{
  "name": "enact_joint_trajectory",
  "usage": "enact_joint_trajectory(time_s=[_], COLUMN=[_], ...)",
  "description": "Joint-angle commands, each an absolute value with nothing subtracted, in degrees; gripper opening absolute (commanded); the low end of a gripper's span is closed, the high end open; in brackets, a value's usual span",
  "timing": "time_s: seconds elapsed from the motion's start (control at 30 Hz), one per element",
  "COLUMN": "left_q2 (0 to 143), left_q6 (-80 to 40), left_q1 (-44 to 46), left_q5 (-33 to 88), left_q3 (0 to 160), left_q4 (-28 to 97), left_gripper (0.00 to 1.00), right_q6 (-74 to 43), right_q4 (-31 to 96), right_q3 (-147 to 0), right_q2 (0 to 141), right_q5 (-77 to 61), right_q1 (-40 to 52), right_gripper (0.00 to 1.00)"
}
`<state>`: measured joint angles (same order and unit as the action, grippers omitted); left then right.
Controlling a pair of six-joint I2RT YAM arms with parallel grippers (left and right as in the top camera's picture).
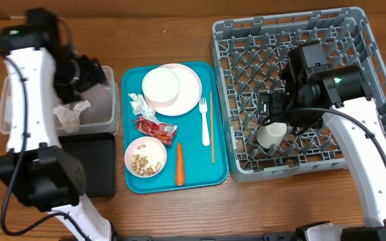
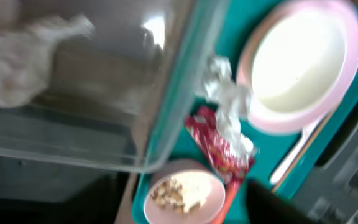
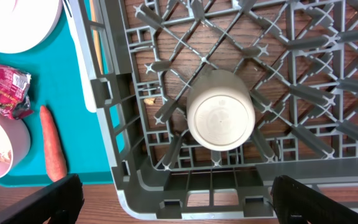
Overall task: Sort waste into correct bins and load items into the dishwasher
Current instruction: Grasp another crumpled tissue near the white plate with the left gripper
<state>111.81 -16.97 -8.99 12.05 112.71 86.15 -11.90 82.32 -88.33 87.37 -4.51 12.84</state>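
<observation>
A small white cup (image 1: 271,135) stands upside down in the grey dish rack (image 1: 374,40), near its front left corner. It also shows in the right wrist view (image 3: 220,117). My right gripper (image 1: 278,110) hovers over the cup, open and empty (image 3: 179,208). My left gripper (image 1: 89,73) is above the clear tub (image 1: 5,114), open, with both dark fingers showing (image 2: 272,202). A crumpled napkin (image 1: 69,114) lies in the tub. On the teal tray (image 1: 193,177) are a white bowl on a plate (image 1: 161,86), a napkin (image 1: 138,104), a red wrapper (image 1: 156,127), a bowl of crumbs (image 1: 146,157), a carrot (image 1: 179,164), a fork (image 1: 204,120) and a stick (image 1: 212,127).
A shallow black tray (image 1: 89,164) sits in front of the clear tub, partly under my left arm. The rack's upright pegs and lattice walls (image 3: 123,143) surround the cup. Wooden tabletop shows in front of the rack and tray.
</observation>
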Motion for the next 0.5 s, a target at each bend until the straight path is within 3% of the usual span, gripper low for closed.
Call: enact_joint_trajectory(time_s=[0.0,0.23,0.47], left_q2=[111.8,111.8,112.2], left_q6=[-13.3,-13.3,-19.2], left_q1=[-4.5,4.6,13.7], left_q5=[12.7,11.6,3.2], left_q3=[111.5,111.5,111.3], left_q4=[87.9,87.6,85.6], left_gripper=[0.04,0.04,0.04], right_q6=[-11.6,-11.6,-11.6], right_q4=[82.2,82.2,82.2], right_q3=[-89.5,-89.5,-89.5], right_q2=[86.7,86.7,86.7], right_q5=[-4.8,-4.8,-4.8], right_q1=[13.0,13.0,13.0], right_gripper=[1.0,1.0,1.0])
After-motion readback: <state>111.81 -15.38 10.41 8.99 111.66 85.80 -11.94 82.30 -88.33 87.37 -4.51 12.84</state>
